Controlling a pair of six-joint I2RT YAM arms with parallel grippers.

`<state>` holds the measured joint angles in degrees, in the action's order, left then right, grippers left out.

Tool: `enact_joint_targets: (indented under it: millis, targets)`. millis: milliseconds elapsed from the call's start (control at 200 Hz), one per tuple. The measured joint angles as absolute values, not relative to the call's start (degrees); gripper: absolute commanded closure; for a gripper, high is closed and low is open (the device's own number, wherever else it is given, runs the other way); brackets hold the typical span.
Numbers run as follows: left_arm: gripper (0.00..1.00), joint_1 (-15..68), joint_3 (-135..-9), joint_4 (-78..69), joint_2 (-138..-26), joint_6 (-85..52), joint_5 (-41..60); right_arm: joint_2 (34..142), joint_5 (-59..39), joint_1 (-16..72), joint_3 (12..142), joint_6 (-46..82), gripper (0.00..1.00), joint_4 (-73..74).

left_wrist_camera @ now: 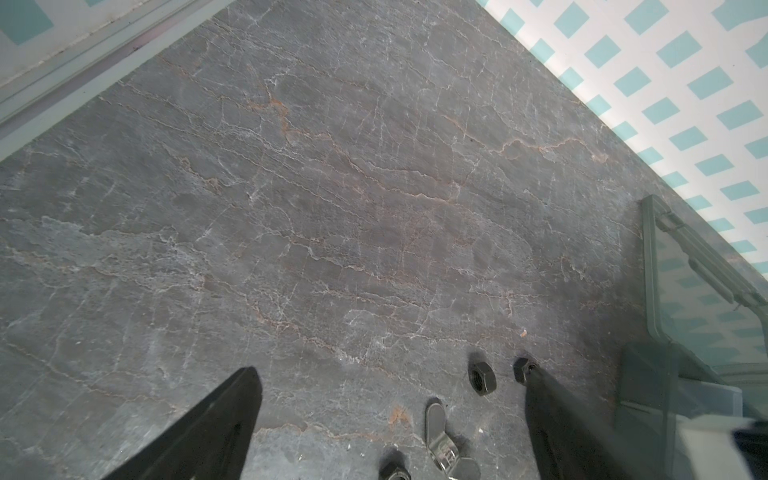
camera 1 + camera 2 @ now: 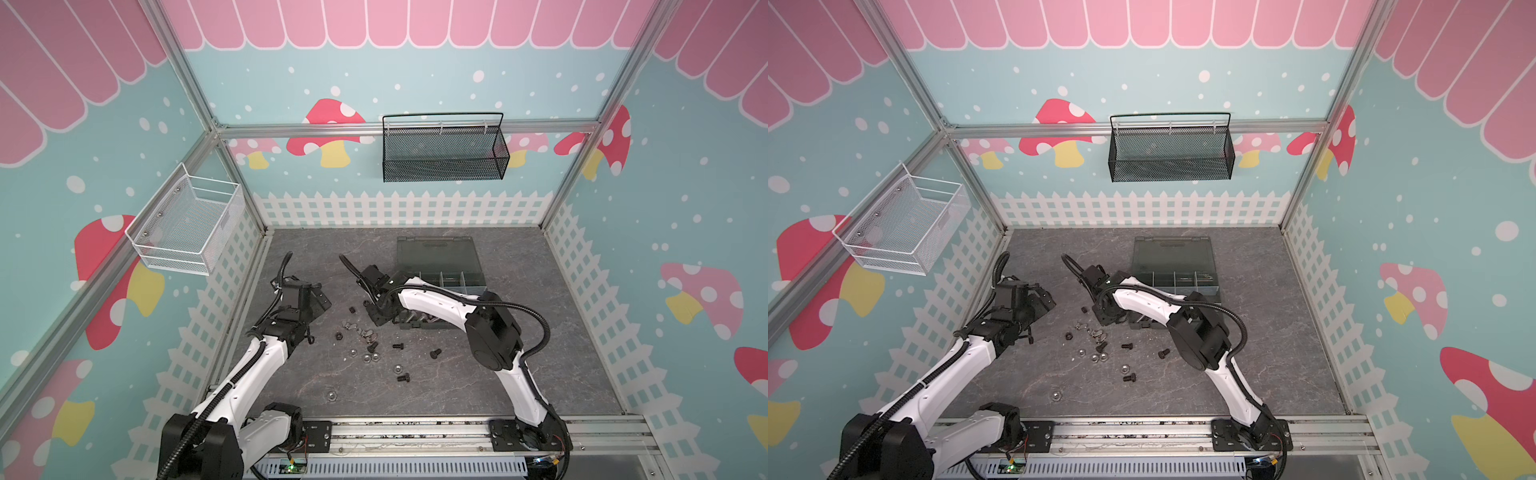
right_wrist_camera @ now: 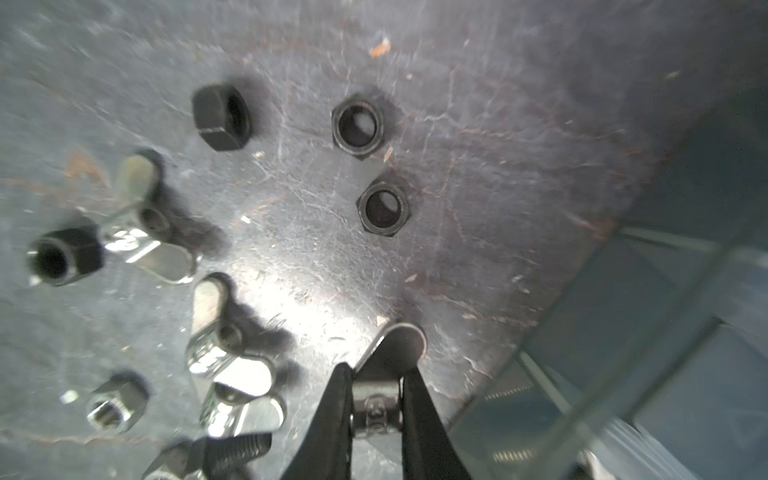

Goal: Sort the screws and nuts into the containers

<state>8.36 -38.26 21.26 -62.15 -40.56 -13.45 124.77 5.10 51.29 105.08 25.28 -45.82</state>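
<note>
My right gripper [image 3: 376, 370] is shut on a silver wing nut [image 3: 399, 340], low over the table beside the front left corner of the organizer box [image 2: 453, 282]; in both top views it [image 2: 376, 309] hangs over the nuts. Black nuts [image 3: 355, 124] [image 3: 384, 210] lie just beyond it, and more wing nuts [image 3: 224, 336] and a black screw [image 3: 232, 449] lie beside it. My left gripper [image 1: 388, 370] is open and empty, with a black nut [image 1: 482, 377] between its fingers' line. Black screws [image 2: 435, 353] and silver nuts [image 2: 397, 368] are scattered mid-table. The containers [image 2: 1183, 278] stand open.
The box lid [image 2: 436, 253] lies flat toward the back wall. A lone silver nut [image 2: 331, 395] sits near the front edge. A black mesh basket [image 2: 444, 153] hangs on the back wall and a white wire basket [image 2: 187, 224] on the left wall.
</note>
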Motion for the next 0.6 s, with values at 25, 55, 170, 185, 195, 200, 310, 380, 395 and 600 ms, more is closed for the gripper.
enact_joint_targets:
  millis: [25,55,170,185,195,200,310,380,395,600]
  targets:
    - [0.00,8.36,-38.26,21.23,-62.15,-40.53,-13.45,123.33,5.13,50.96,104.20,25.45,0.99,-45.10]
    - [0.00,8.36,-38.26,21.23,-62.15,-40.53,-13.45,121.75,5.10,50.59,103.13,25.67,0.99,-44.42]
    - [0.00,8.36,-38.26,21.23,-62.30,-40.56,-13.41,114.72,5.08,47.94,97.97,26.83,0.99,-41.69]
    - [0.00,8.36,-38.26,21.21,-62.37,-40.56,-13.41,113.80,4.93,47.51,97.14,26.98,0.99,-41.32]
    - [0.00,8.36,-38.26,21.21,-62.39,-40.56,-13.39,113.03,5.04,47.13,96.51,27.14,0.99,-41.10]
    - [0.00,8.36,-38.26,21.23,-62.43,-40.56,-13.39,112.81,5.10,47.00,96.29,27.18,0.99,-40.97]
    - [0.00,8.36,-38.26,21.21,-63.09,-40.56,-13.26,106.32,5.06,43.00,89.58,28.51,0.99,-38.83]
    - [0.00,8.36,-38.26,21.19,-63.57,-40.56,-13.08,102.39,5.02,40.18,84.86,29.45,0.99,-37.80]
    - [0.00,8.36,-38.26,21.19,-63.66,-40.56,-13.04,101.58,4.93,39.57,83.79,29.61,0.99,-37.63]
    - [0.00,8.36,-38.26,21.10,-65.19,-40.58,-12.25,91.79,5.52,32.08,71.18,31.75,0.98,-36.73]
